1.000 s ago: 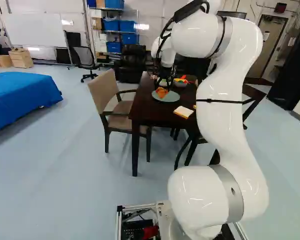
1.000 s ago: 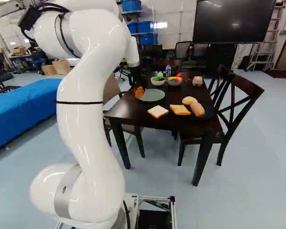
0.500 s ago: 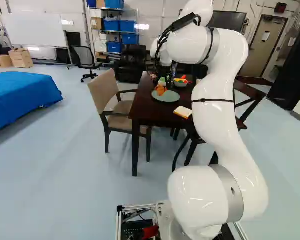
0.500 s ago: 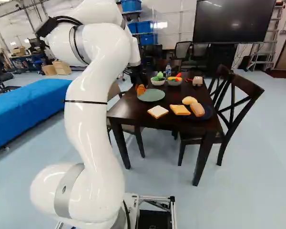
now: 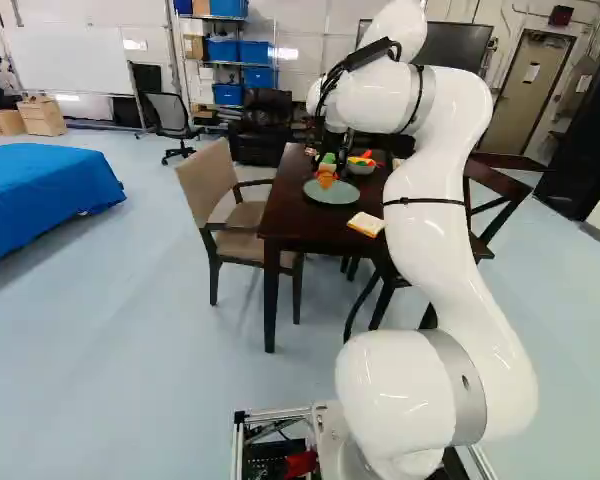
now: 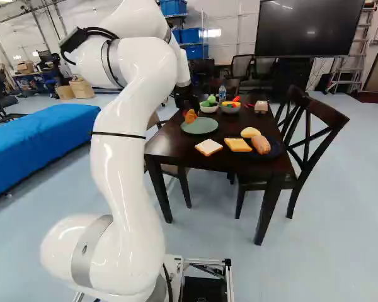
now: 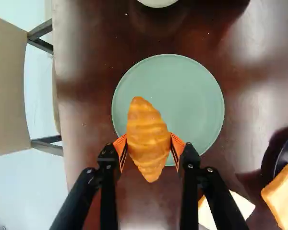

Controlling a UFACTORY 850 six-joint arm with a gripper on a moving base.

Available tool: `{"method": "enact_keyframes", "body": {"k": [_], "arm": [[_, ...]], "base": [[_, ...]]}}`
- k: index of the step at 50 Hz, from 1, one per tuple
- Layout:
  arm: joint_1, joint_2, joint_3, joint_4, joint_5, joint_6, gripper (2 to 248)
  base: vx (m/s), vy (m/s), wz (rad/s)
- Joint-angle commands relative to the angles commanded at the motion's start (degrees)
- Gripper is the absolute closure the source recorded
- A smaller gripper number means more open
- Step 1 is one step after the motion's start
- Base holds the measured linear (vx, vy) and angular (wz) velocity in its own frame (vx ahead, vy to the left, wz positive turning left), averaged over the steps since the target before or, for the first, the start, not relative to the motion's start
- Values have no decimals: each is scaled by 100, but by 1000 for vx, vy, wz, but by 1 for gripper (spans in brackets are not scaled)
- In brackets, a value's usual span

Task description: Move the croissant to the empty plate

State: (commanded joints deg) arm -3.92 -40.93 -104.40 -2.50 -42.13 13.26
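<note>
Croissant (image 7: 148, 139), golden, ridged and tapered at both ends, is clamped between the gripper's (image 6: 189, 112) two fingers. It hides part of the smooth, round green plate (image 7: 182, 96); its height above is hard to judge. One finger partly covers the white bread slice (image 7: 241, 204) on the glossy dark surface (image 7: 86, 96). The wrist view cuts off the pale bowl (image 6: 208, 109).

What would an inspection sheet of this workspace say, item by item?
Surface: dark table, glossy; no spill seen.
Job's things: croissant in the grip, overlapping the green plate in the wrist view; contact with it cannot be told.
Clutter: two bowls of food, bottle, white bread slice, laden dark plate.
Gripper: the gripper is shut on the croissant.
Cables: black cables looped at the upper arm.
Surroundings: beige armchair and dark chair by the table.
</note>
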Motion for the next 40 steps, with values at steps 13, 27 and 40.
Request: {"method": "enact_keyframes", "body": {"k": [13,27,40], "arm": [[-8,6,12,0,236,0,113],[-165,-56,95,0,546,0,113],[-228,2,382,0,785,0,113]], "base": [[0,0,0],[0,0,0],[0,0,0]]}}
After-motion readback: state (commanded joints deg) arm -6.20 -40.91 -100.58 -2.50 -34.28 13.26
